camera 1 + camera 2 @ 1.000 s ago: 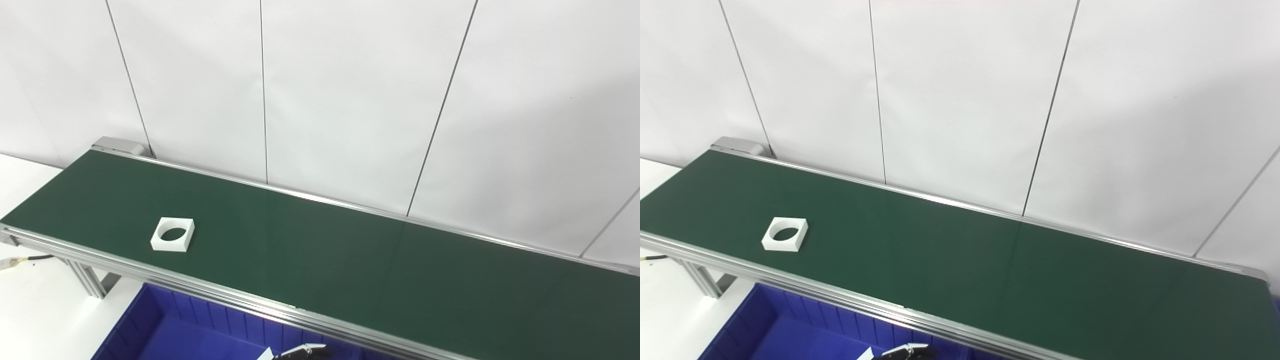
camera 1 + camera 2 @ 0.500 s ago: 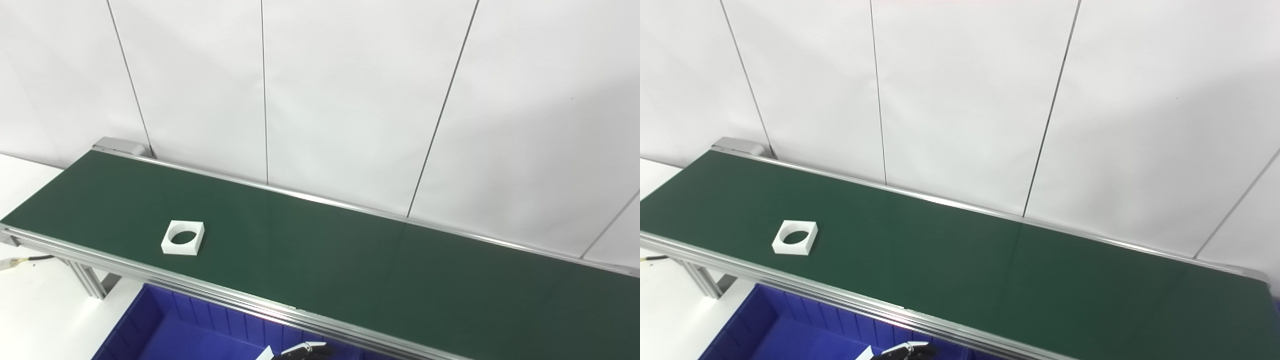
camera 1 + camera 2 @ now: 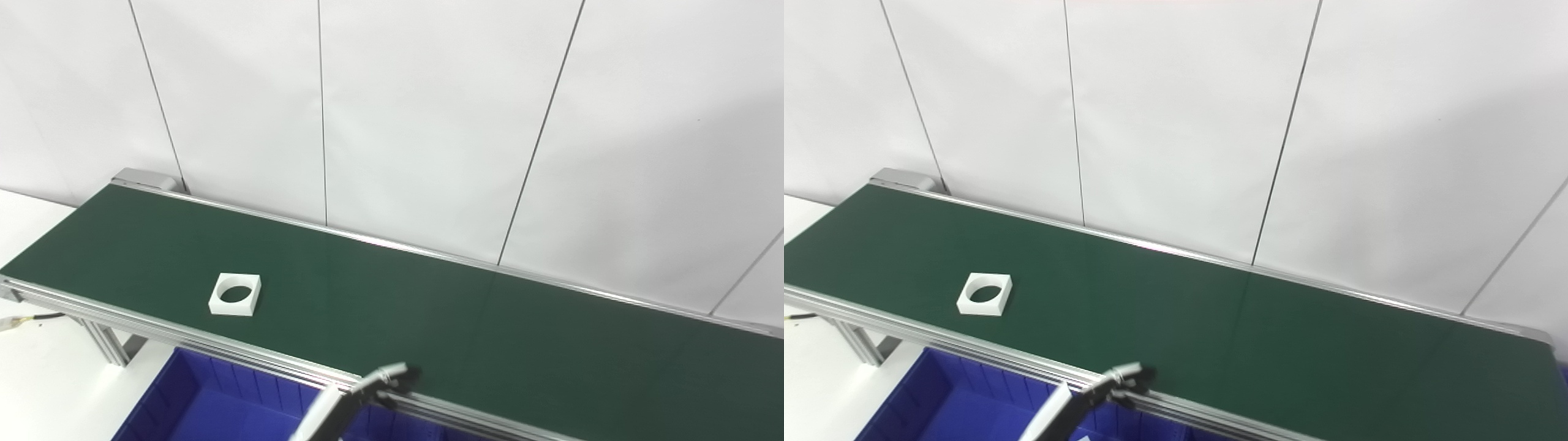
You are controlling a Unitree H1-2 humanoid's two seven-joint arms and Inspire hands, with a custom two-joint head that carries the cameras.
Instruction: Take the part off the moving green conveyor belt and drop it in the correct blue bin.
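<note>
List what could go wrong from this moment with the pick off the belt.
1. Mistimed grasp: the white square part with a round hole lies on the green conveyor belt, well to the left of the left hand, which is only above the belt's near rail.
2. The hand is well above the aluminium rail and could clip it when reaching down.
3. The part lies flat, leaving the fingers little edge to catch.

You've got 1 white square part (image 3: 234, 294) w/ round hole, 1 green conveyor belt (image 3: 429, 318), 1 blue bin (image 3: 202, 410) visible at bottom edge. 1 hand (image 3: 383, 383) in view, partly cropped; other hand not visible.
</note>
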